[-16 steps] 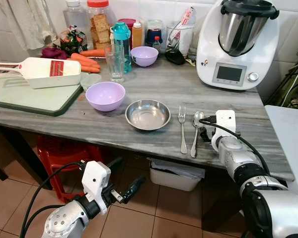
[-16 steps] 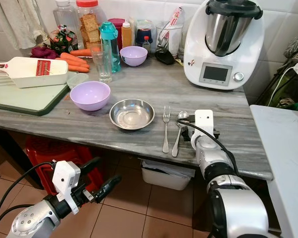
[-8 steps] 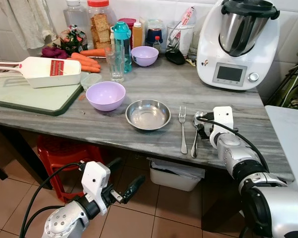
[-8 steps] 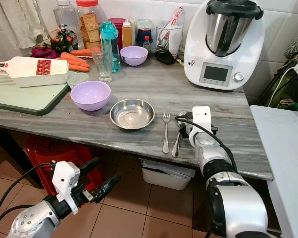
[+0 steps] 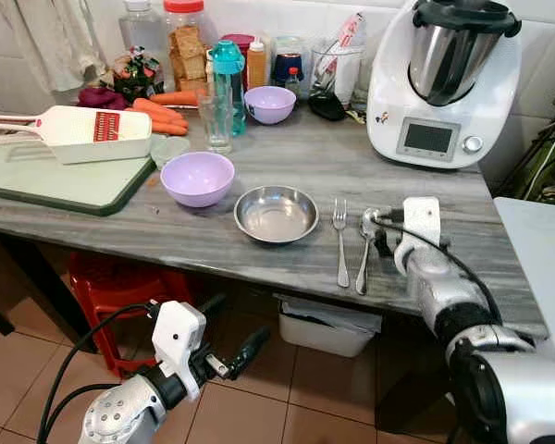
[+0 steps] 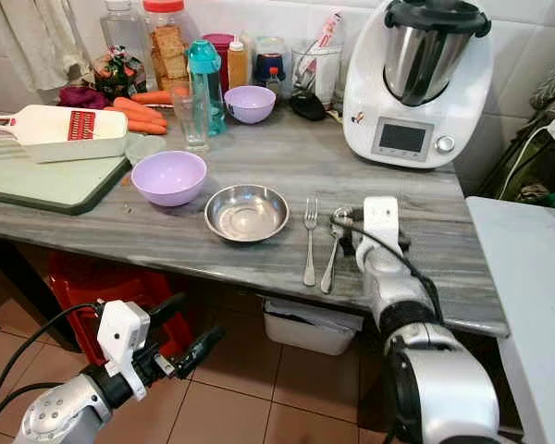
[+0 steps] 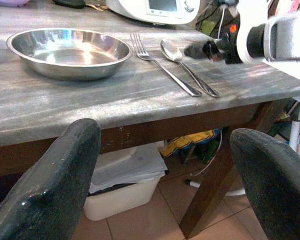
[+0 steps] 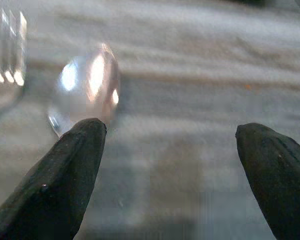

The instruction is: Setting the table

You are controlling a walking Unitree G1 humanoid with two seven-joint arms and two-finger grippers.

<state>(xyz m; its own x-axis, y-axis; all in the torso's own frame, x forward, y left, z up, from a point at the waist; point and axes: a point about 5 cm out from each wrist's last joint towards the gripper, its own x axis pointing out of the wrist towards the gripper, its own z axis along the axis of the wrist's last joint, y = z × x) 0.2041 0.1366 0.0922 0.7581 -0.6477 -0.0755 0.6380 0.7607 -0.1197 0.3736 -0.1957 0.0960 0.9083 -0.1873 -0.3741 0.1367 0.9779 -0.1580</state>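
A steel bowl (image 5: 276,213) sits near the front edge of the grey stone table (image 5: 287,162). To its right lie a fork (image 5: 340,242) and a spoon (image 5: 364,248), side by side. My right gripper (image 5: 379,233) rests low over the tabletop just right of the spoon's bowl. It is open, and in the right wrist view the spoon (image 8: 85,87) lies just ahead of one finger (image 8: 65,170), with bare table between the two. My left gripper (image 5: 233,344) hangs open in front of the table edge, holding nothing.
A lilac bowl (image 5: 196,178) stands left of the steel bowl, with a smaller one (image 5: 269,104) and a glass (image 5: 213,118) behind. A white food processor (image 5: 441,83) fills the back right. At the left lies a cutting board (image 5: 65,180) with a slicer (image 5: 74,132). A red stool (image 5: 120,287) and a white bin (image 5: 328,328) stand under the table.
My right gripper has edged a little farther onto the table, beside the spoon's bowl. The fork, spoon and left arm stay where they were.
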